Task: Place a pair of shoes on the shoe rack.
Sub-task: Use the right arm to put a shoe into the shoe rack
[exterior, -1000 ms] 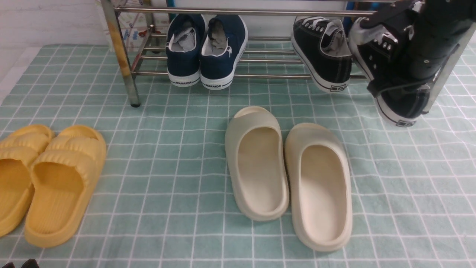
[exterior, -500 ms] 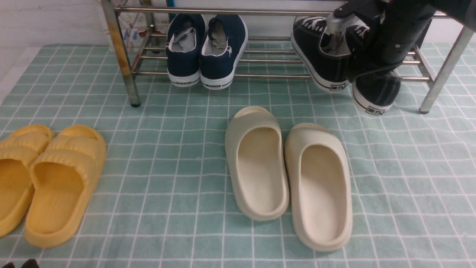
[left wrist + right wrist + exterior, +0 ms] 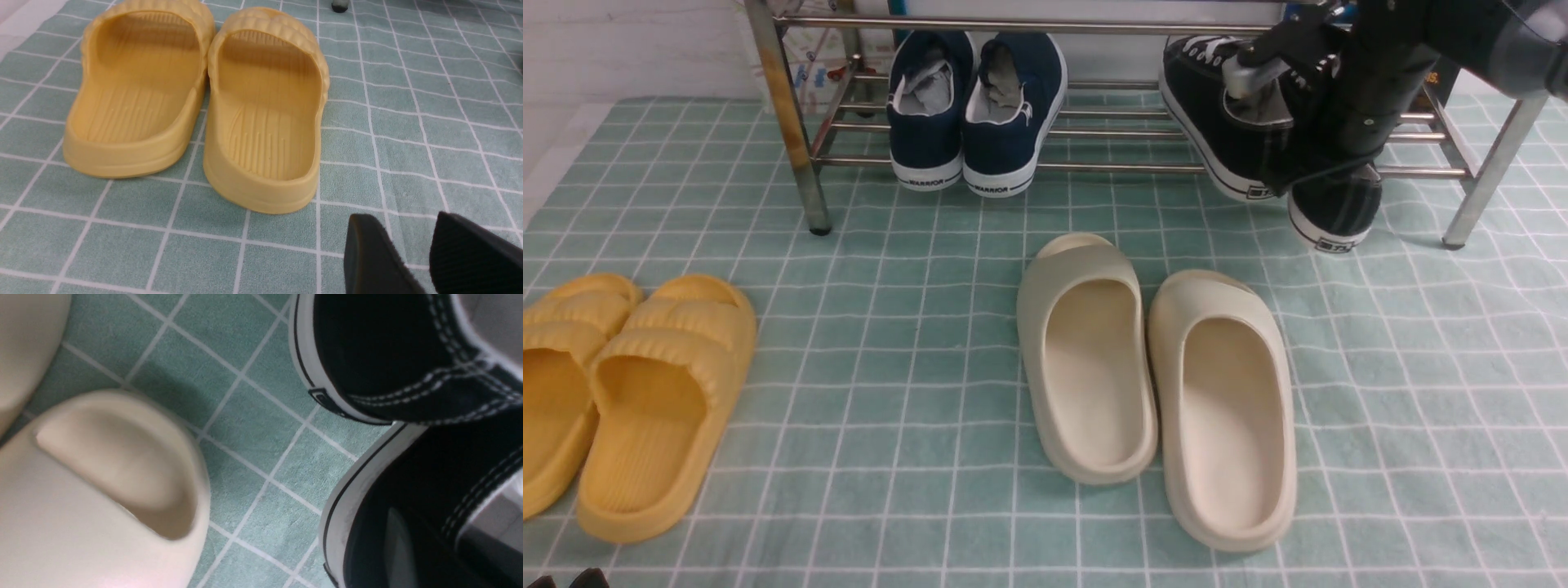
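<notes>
Black canvas marked the task's pair. The first sneaker [image 3: 1225, 139] lay on the lower bars of the shoe rack [image 3: 1094, 26], its heel toward the camera. The second sneaker [image 3: 1333, 216] was just beside it on the right, tilted, its heel hanging past the front bar above the green checked cloth [image 3: 915, 392]. The right hand [image 3: 1342, 155] was clamped narrow on this second sneaker from above. The left hand [image 3: 412, 261] hovered low over the cloth near the yellow slippers [image 3: 204, 102], fingers partly open and holding nothing. Navy sneakers [image 3: 976, 106] stood further left on the same bars, and cream slippers [image 3: 1160, 384] lay in front of the rack.
</notes>
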